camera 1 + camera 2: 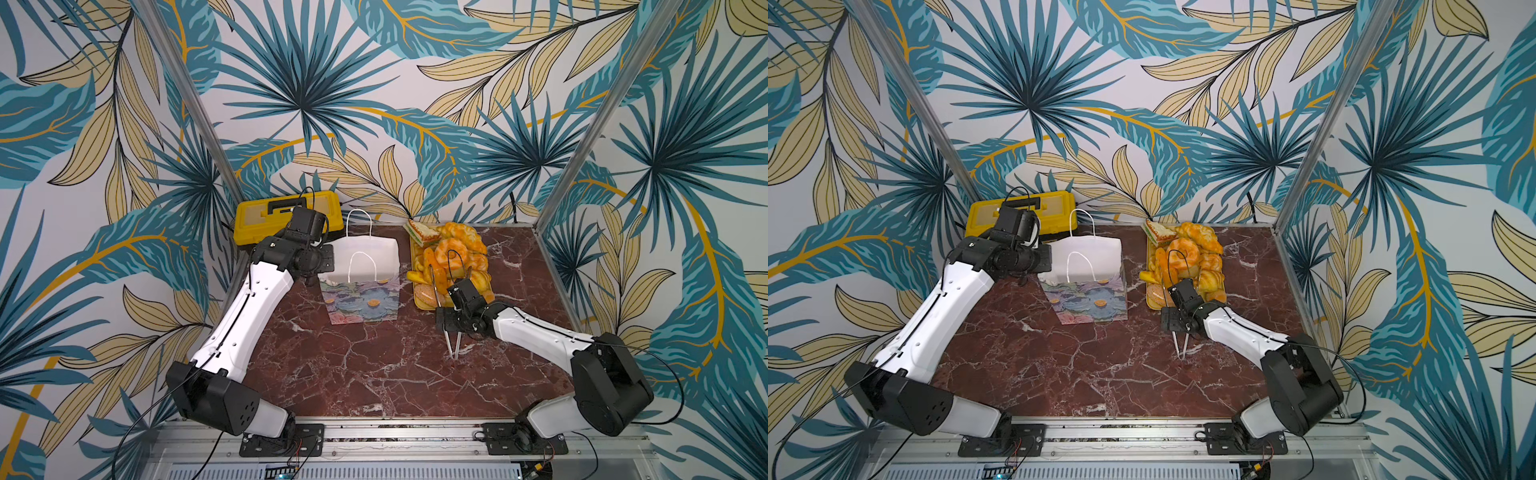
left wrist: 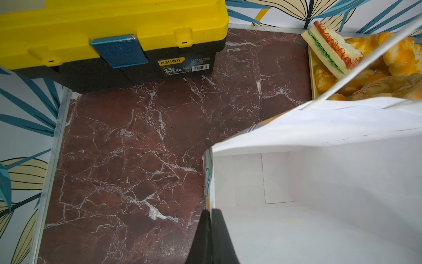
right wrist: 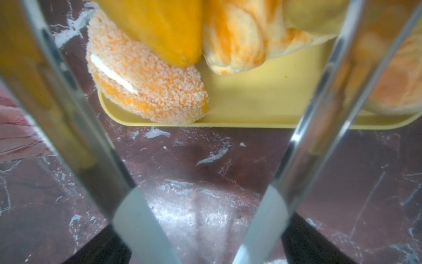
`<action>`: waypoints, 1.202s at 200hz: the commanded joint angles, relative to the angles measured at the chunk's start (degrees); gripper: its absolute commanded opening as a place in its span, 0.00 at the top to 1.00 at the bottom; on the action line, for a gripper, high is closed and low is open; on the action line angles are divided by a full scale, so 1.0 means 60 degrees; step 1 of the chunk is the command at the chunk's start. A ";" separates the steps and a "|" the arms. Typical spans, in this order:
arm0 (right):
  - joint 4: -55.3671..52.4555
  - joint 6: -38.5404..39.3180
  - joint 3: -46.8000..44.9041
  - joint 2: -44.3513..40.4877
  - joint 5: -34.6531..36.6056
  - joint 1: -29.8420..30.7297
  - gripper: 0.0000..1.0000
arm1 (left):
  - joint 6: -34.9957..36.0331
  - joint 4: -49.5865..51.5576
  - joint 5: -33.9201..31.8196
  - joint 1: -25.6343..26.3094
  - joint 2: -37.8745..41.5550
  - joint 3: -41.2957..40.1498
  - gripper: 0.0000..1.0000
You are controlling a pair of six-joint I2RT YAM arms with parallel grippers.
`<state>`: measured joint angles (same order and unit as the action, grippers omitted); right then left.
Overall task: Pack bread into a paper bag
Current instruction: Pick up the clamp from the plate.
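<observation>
The paper bag [image 1: 360, 302] stands upright and open at the table's middle back, blue flowers on its front; in the left wrist view only the white lining [image 2: 319, 182] shows inside. My left gripper [image 2: 211, 211] is shut on the bag's left rim [image 1: 326, 272]. The bread [image 1: 453, 249] is heaped on a yellow tray [image 1: 419, 305] to the right of the bag, with a triangular sandwich [image 1: 422, 235] at the back. My right gripper [image 1: 451, 309] sits at the tray's near end, open around metal tongs [image 1: 453, 349]. The tongs' arms [image 3: 91, 137] spread toward a sugar-crusted bun [image 3: 146, 91] without touching it.
A yellow-and-black toolbox [image 1: 257, 220] stands at the back left behind my left arm, also in the left wrist view [image 2: 114, 34]. The marble table [image 1: 353, 374] is bounded by metal posts and patterned walls. The tray's rim [image 3: 251, 124] lies under the tongs.
</observation>
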<state>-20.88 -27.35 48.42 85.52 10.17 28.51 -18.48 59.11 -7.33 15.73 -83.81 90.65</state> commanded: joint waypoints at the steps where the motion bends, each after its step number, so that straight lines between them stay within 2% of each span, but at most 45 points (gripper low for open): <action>1: 0.0365 -0.0139 -0.0029 0.0139 0.0654 0.0032 0.00 | -0.0025 -0.0260 -0.0096 0.0019 0.0299 -0.0291 1.00; 81: 0.1303 -0.0418 -0.0473 0.0216 0.1321 0.0037 0.01 | -0.0052 -0.0396 -0.0009 0.0025 0.0328 -0.0445 1.00; 160: 0.2221 -0.0480 -0.0631 0.0835 0.1096 0.0024 0.11 | -0.0073 -0.0422 0.0007 0.0016 0.0393 -0.0563 1.00; 240: 0.1490 -0.0420 -0.0865 -0.0602 0.1305 0.0032 0.20 | -0.0055 -0.0418 -0.0008 0.0022 0.0403 -0.0577 1.00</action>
<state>-9.98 -29.58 44.16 85.80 16.36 28.60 -18.55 57.06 -7.29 15.73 -82.78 88.86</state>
